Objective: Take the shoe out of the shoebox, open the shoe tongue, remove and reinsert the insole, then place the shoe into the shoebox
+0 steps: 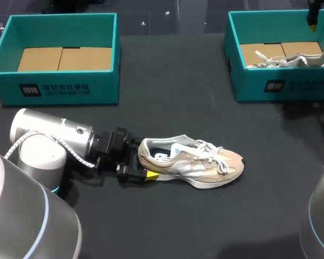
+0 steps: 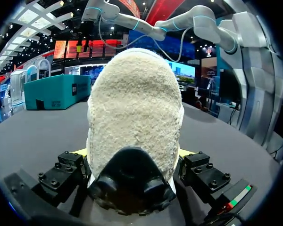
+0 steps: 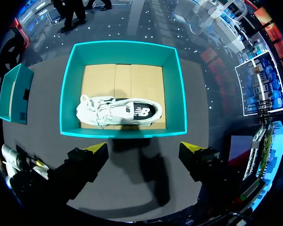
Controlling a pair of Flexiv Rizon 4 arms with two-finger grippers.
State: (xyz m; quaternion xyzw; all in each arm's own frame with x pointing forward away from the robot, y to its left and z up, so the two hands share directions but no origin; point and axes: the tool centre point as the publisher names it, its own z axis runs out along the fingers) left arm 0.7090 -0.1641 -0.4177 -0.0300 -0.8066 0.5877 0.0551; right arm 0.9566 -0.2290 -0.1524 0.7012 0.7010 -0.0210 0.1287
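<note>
Silver-grey arm (image 1: 46, 137) at lower left with coiled white cable (image 1: 75, 154), blue ring (image 1: 54, 188); black screw-studded gripper (image 1: 143, 159), yellow tips.

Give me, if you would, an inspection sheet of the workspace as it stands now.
Surface: dark table, with one shoe lying on it.
Job's things: beige shoe out of its box, mid-table, toe toward the robot's right. The left shoebox shows only its cardboard floor. The right shoebox holds a white shoe.
Clutter: nothing seen.
Grippers: left gripper closed on the beige shoe's heel, a finger on each side. Right gripper open, hovering above the right shoebox and holding nothing.
Cables: a pale cable loops behind the left gripper, off the shoe.
Surroundings: nothing seen reaching over the table.
</note>
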